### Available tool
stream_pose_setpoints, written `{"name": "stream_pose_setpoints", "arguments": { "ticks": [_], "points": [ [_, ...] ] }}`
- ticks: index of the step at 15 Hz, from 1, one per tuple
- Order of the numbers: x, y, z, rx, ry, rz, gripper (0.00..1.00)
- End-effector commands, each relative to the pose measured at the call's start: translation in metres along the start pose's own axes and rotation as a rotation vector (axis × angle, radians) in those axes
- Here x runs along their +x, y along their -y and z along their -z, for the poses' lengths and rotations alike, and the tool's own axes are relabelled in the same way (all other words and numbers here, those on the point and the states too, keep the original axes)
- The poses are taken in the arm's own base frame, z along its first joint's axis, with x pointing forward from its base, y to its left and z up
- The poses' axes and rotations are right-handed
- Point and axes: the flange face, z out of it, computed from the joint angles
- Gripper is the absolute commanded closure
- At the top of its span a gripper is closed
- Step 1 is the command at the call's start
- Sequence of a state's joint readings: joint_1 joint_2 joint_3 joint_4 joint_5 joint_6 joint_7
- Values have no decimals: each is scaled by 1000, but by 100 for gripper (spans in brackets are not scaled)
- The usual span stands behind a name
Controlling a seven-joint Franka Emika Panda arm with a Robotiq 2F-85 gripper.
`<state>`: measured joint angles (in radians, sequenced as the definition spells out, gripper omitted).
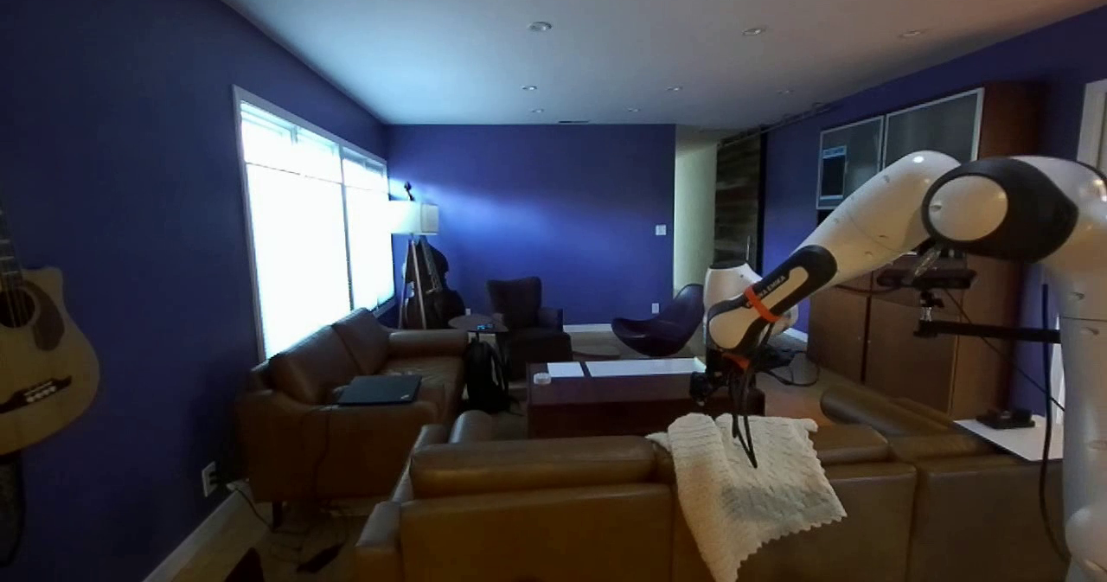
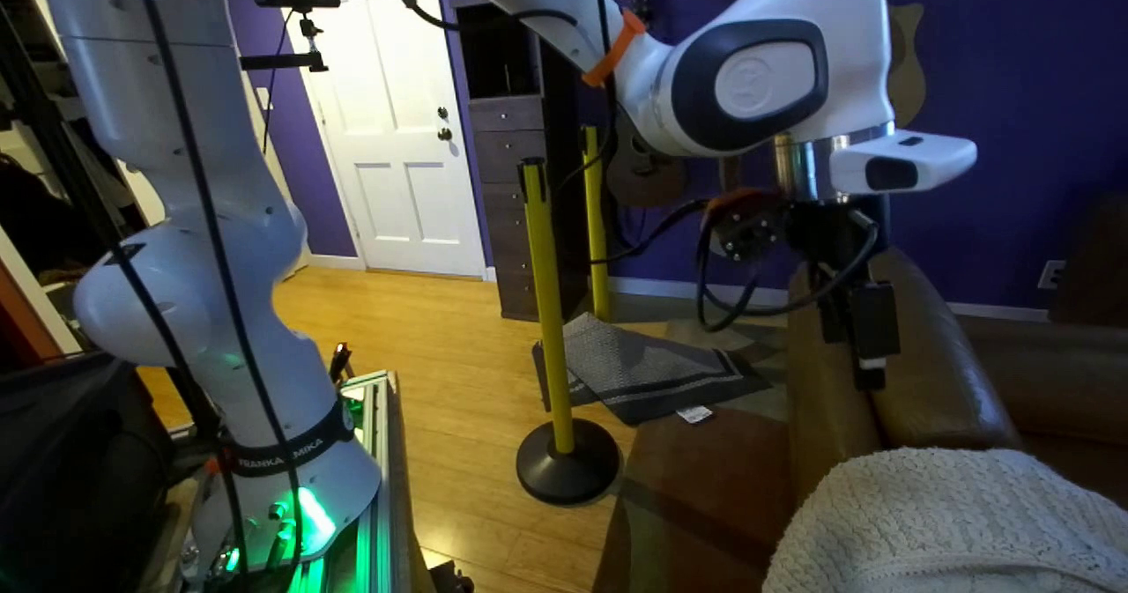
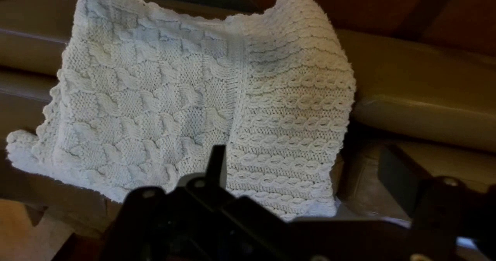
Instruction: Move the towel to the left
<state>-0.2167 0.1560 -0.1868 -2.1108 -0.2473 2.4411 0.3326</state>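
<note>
The towel [image 1: 748, 504] hangs over the back of the brown couch [image 1: 527, 513], at the lower right of the frame in an exterior view. Draped across the top with a flap down the near side, it is probably kept there by its own weight. Higher in that frame, the arm [image 1: 873, 206] comes in from the right edge, and the gripper [image 3: 306, 162] points down, fit, I judge, for pinching the towel from above.

Its 2 fingers [image 3: 401, 171] are well apart, with nothing clamped between them. In the wrist view, the finger near the middle overlaps the towel's seam, while the finger at the right shows against the couch, past the towel's edge. That spread seems meant to straddle the towel's right part, so some can be gathered.

An orange strap [image 1: 761, 303] circles the arm, likely to keep the cable [image 2: 609, 91] close. I judge the grip not yet made. In an exterior view more couch runs left of the towel, perhaps where it should go.
</note>
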Motion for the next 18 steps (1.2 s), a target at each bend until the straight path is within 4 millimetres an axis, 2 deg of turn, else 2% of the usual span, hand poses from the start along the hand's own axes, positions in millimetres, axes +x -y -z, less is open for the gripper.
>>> {"name": "stream_pose_setpoints", "arguments": {
  "ticks": [1,3,4,7,12,18],
  "points": [
    [25,4,-43,-28,-14,-78,0],
    [29,3,-63,-36,-5,-32,0],
    [17,0,-50,-25,6,-44,0],
    [23,1,-68,-38,12,-38,0],
    [26,2,-66,-37,5,-37,0],
    [48,24,-102,-28,-21,-84,0]
  ]
}}
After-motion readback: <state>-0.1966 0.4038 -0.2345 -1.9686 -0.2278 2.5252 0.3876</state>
